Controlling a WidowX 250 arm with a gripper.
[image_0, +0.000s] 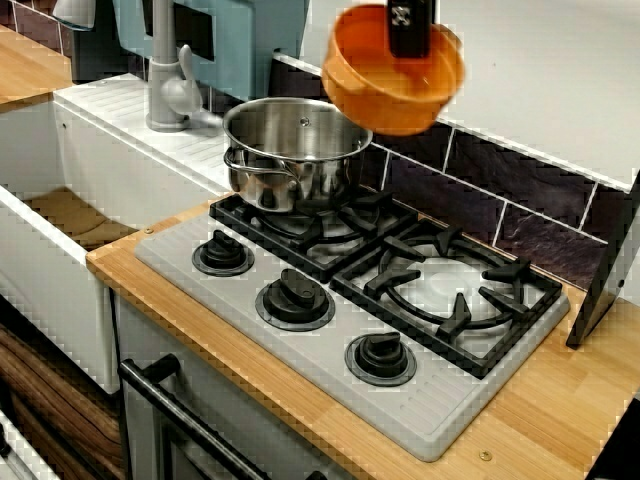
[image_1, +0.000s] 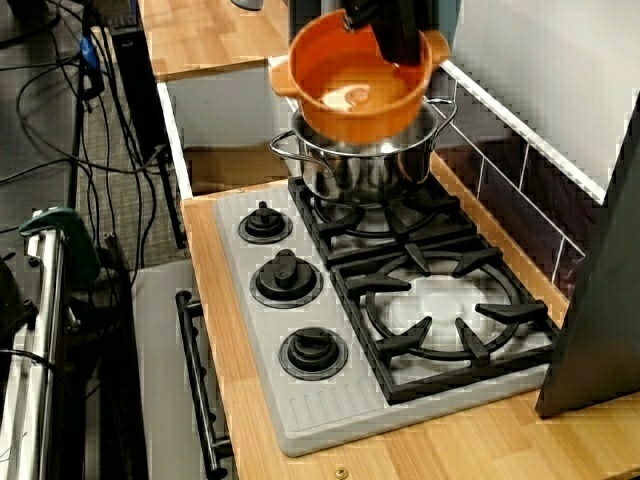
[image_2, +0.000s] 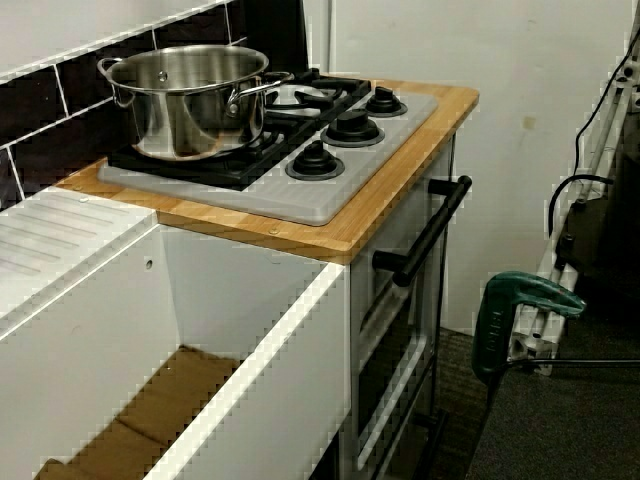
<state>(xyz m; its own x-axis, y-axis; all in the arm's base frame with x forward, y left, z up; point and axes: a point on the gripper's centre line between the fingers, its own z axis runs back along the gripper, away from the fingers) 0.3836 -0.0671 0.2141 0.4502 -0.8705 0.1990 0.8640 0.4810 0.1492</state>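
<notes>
1. Your gripper (image_0: 410, 42) is clamped on the rim of the orange bowl (image_0: 388, 90) and holds it tilted in the air.
2. The bowl hangs high above the stove, clear of the steel pot (image_0: 295, 150), towards the pot's wall side, without touching it.
3. This looks like a carrying step. Any descent must clear the pot's rim and handles.

my gripper (image_0: 411, 45) is black all over. in the view from the front of the stove it is a flat, slab-like piece with straight sides and a squared lower end. a small white marking in blocky patches sits near its top. in the view from the stove's end my fingers (image_1: 398, 40) show as dark, slightly glossy bars. the frame's top edge cuts off everything above them.
</notes>
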